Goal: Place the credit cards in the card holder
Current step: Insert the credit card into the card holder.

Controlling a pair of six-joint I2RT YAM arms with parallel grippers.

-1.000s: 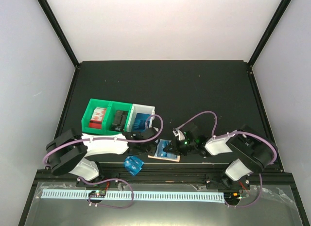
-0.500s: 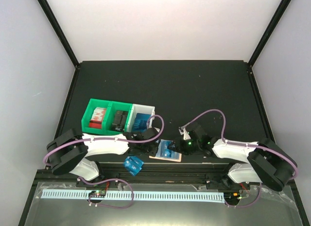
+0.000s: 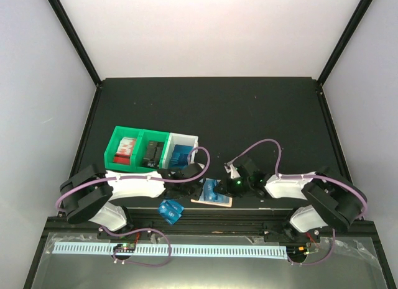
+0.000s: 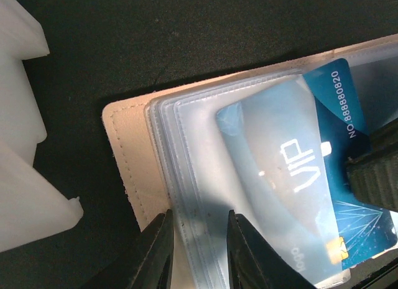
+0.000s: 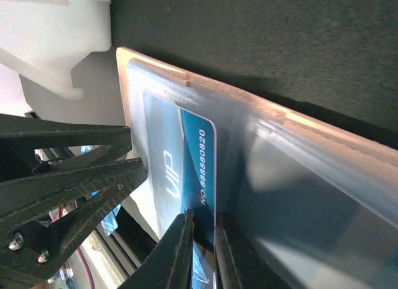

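The card holder (image 3: 219, 201), a tan wallet with clear sleeves, lies open near the table's front edge. A blue credit card (image 5: 198, 158) marked VIP sits partly inside one sleeve. My right gripper (image 5: 203, 220) is shut on that card's outer end, and one of its fingers (image 4: 379, 171) shows in the left wrist view. My left gripper (image 4: 199, 217) points down on the sleeves at the holder's left edge (image 4: 124, 158), jaws slightly apart and pinching nothing. A second blue card (image 3: 170, 210) lies loose on the table in front of the left gripper (image 3: 189, 189).
Green bins (image 3: 117, 153) joined to a white bin (image 3: 184, 138) with more blue cards stand just behind the left gripper. The white bin's corner (image 4: 25, 177) is close to the holder. The table's front rail runs right below the loose card.
The right arm's elbow swung out to the right and came partly back. Its gripper drew back a little from the card, then returned to it. The left arm stayed put.
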